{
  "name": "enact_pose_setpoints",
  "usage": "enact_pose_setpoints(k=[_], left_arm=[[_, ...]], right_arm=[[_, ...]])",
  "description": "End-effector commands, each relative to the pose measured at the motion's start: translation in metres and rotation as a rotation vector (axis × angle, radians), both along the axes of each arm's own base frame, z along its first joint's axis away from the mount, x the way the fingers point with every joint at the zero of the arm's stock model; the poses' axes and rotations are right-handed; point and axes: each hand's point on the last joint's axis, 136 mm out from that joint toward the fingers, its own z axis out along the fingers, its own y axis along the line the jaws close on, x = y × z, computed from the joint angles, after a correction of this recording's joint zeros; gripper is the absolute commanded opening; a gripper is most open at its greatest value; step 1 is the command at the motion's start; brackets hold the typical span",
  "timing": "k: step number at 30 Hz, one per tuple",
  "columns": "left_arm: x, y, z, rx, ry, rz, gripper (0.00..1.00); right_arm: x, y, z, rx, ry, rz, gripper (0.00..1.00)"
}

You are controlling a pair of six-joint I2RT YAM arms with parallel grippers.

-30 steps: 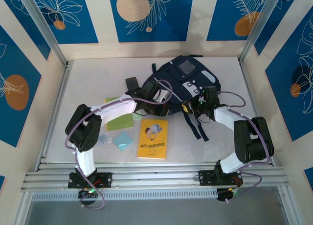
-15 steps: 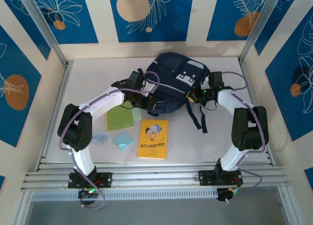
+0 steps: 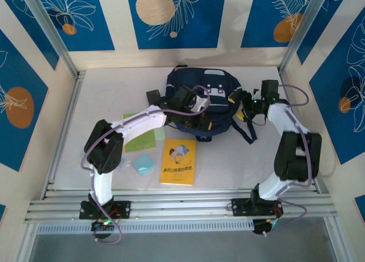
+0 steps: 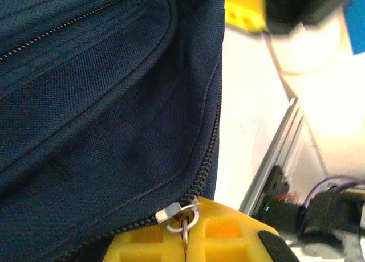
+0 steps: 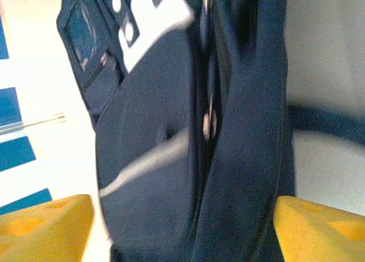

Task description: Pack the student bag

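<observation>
From above: the dark navy fabric backpack sits at the back of the white table, its near side partly hidden under the left arm. Left wrist: left gripper, cut off below, pinches the silver zipper ring. Right wrist, blurred: right gripper gapes wide, bag between its fingers.

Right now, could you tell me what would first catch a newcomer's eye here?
The dark navy student bag sits at the far middle of the table. The left gripper is shut on its zipper pull, the right gripper stands open at the bag's right side, and a yellow children's book lies nearer the front edge.
</observation>
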Motion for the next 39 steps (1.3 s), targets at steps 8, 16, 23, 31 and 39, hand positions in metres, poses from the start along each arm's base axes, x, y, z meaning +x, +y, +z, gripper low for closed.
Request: enact_pose_setpoints(k=[8,16,23,31,39], left_arm=[[0.004,-0.034,0.047,-0.18,-0.049,0.027,0.0],[-0.019,-0.034,0.044,-0.183,-0.012,-0.009,0.0],[-0.027,0.01,0.029,-0.013,-0.05,-0.039,0.0],[-0.022,0.101,-0.003,0.258,-0.013,-0.023,0.0],[0.033,0.18,-0.024,0.42,-0.035,0.13,0.0]], right_arm=[[-0.052,0.04,-0.008,0.2,0.048,-0.114,0.99],[-0.022,0.073,-0.031,0.191,0.006,-0.13,0.9],[-0.016,0.054,-0.029,0.038,-0.034,-0.102,0.0],[-0.023,0.037,-0.013,-0.132,-0.09,-0.017,0.0],[-0.026,0.027,-0.005,-0.153,-0.109,0.071,0.0]])
